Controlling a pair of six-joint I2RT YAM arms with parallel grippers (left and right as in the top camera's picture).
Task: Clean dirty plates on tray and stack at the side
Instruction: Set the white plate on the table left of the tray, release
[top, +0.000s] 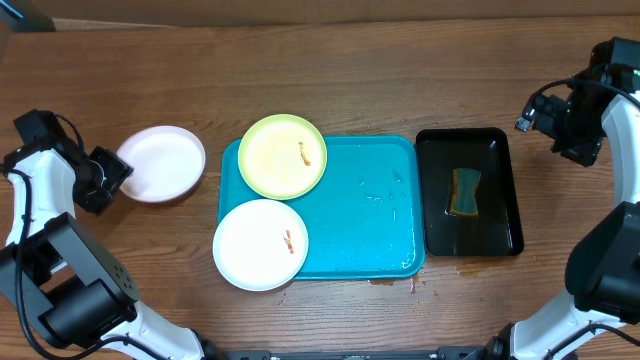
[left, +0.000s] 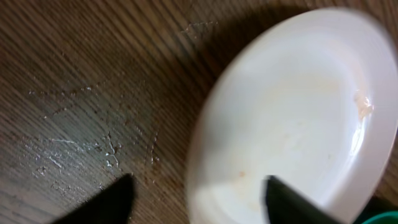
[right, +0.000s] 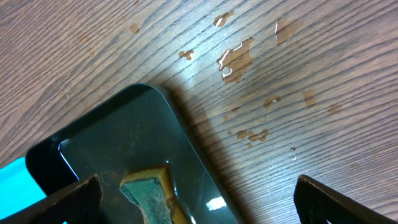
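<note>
— My left pincer (left: 196, 200) is spread wide, both fingertips low over the table (top: 350, 80), gripping nothing. The rim of a white plate (left: 292, 118) lies between the tips (touching them or not, I cannot tell).

— Where does that plate sit?

— On bare wood, left of the tray (top: 370, 215) and apart from it. It shows a faint stain and a small fleck by its rim.

— And your other pincer?

— My right pincer (right: 196, 202) is even wider and holds nothing. It hangs by a corner of the black tray (right: 124, 137). A sponge (right: 149, 193) lies in that tray, with a green face and a yellow edge. Water drops (right: 236, 59) dot the wood beside it.

— The other plates?

— Two, on the tray's left end. The yellow-green plate (top: 282, 155) covers the far left corner and the smeared plate (top: 260, 243) the near left one. Both overhang the rim, and each carries a small orange-brown smear. They sit just beside each other (their edges look to meet). The tray's bare blue part has wet glints, and the black tray lies just to its right.
</note>
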